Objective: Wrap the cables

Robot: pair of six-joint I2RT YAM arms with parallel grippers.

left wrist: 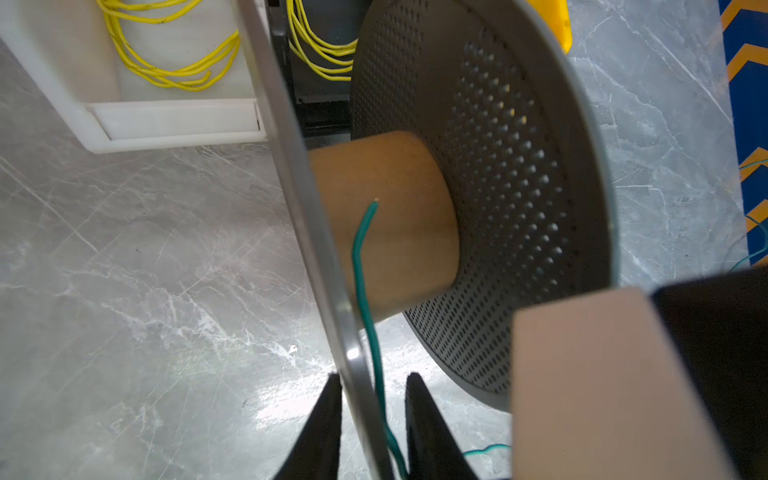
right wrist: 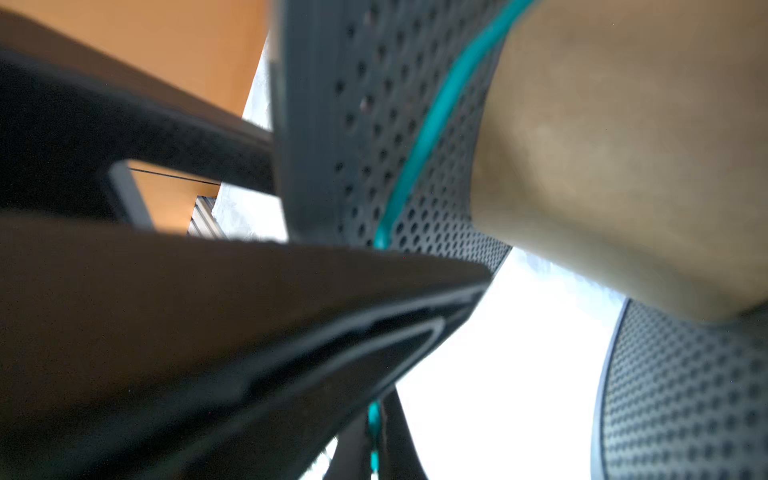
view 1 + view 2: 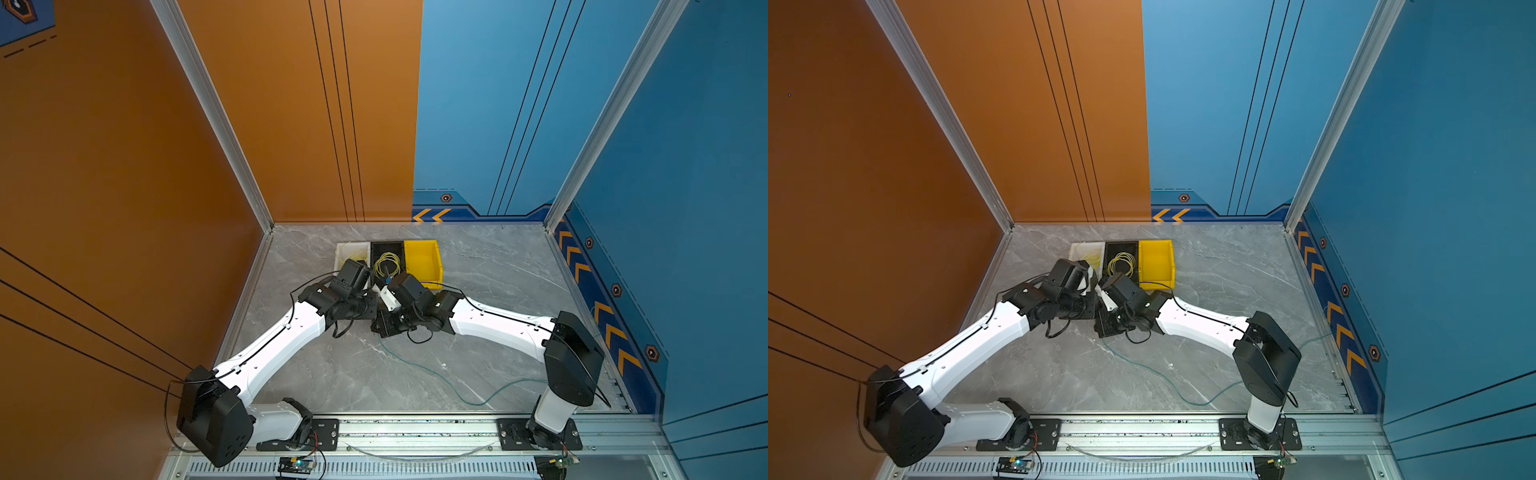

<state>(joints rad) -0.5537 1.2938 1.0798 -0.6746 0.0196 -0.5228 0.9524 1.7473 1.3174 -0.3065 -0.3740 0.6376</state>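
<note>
The green cable (image 1: 360, 266) has its free end at the tan core of the spool (image 1: 519, 166), runs down beside one flange and trails across the bench (image 3: 498, 282). The left fingers (image 1: 320, 436) stand slightly apart, straddling that flange's rim and the cable. The right fingers (image 2: 401, 453) are pinched together on the cable.

Both arms reached inward from their bases with elbows bowed outward; the left arm (image 3: 270, 345) and right arm (image 3: 498, 328) met wrist to wrist in both top views; the left gripper (image 1: 372, 380) held its black fingers (image 1: 324, 436) narrowly apart; the right gripper (image 2: 374, 220) was clamped on the green cable.
</note>
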